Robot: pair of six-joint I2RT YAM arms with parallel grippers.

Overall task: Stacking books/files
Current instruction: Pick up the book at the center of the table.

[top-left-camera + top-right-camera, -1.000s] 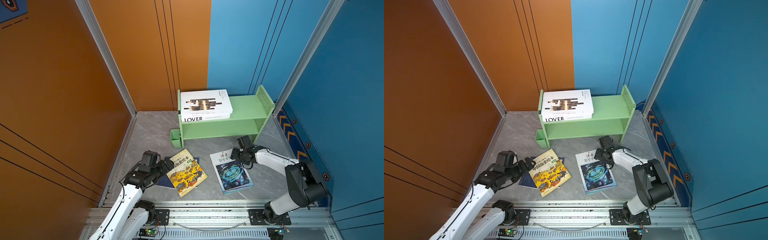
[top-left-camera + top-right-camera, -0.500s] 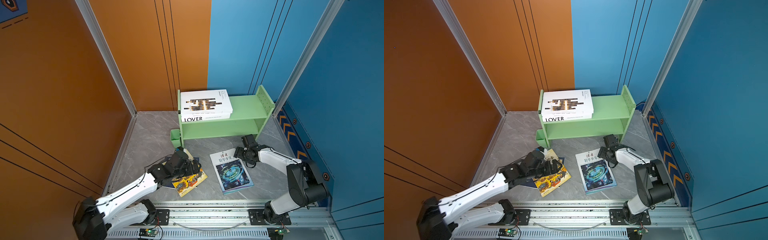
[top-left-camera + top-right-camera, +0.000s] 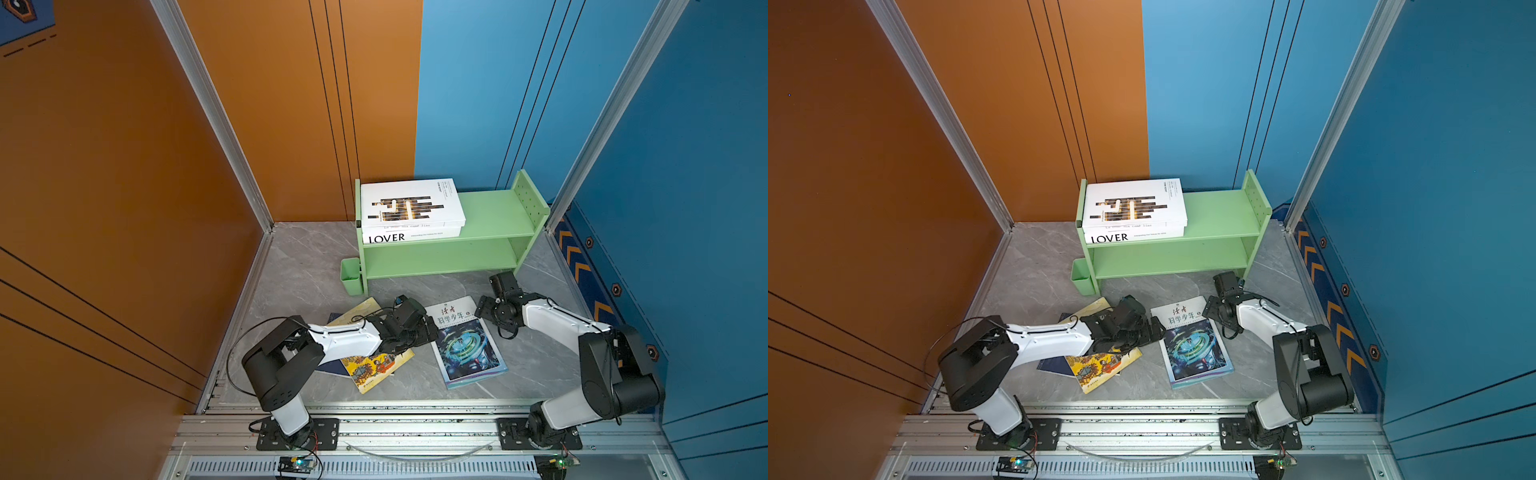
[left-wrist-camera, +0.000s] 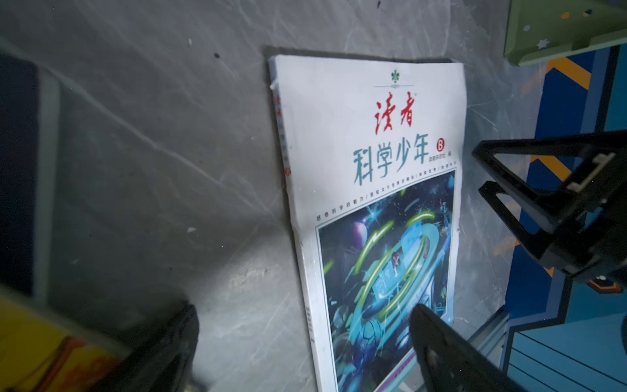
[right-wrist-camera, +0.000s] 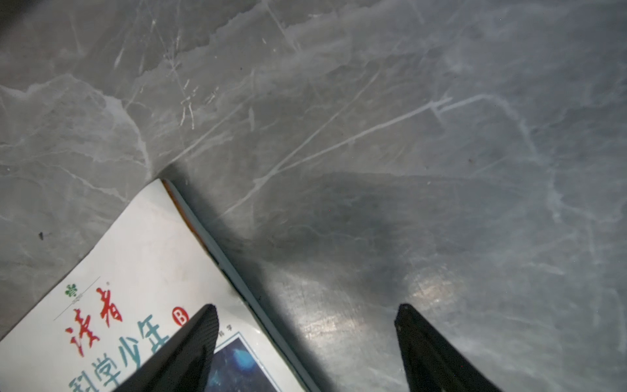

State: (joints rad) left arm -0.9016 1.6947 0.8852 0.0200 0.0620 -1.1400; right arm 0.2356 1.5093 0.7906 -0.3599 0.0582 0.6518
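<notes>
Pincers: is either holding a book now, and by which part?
Nothing is held. The left pincer and the right pincer both stand open over opposite edges of the light-blue book, which lies flat.

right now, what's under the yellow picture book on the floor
A navy book lies under the yellow picture book, only its edges poking out. Whether there's a second one beneath is hidden by the cover and the left arm.
</notes>
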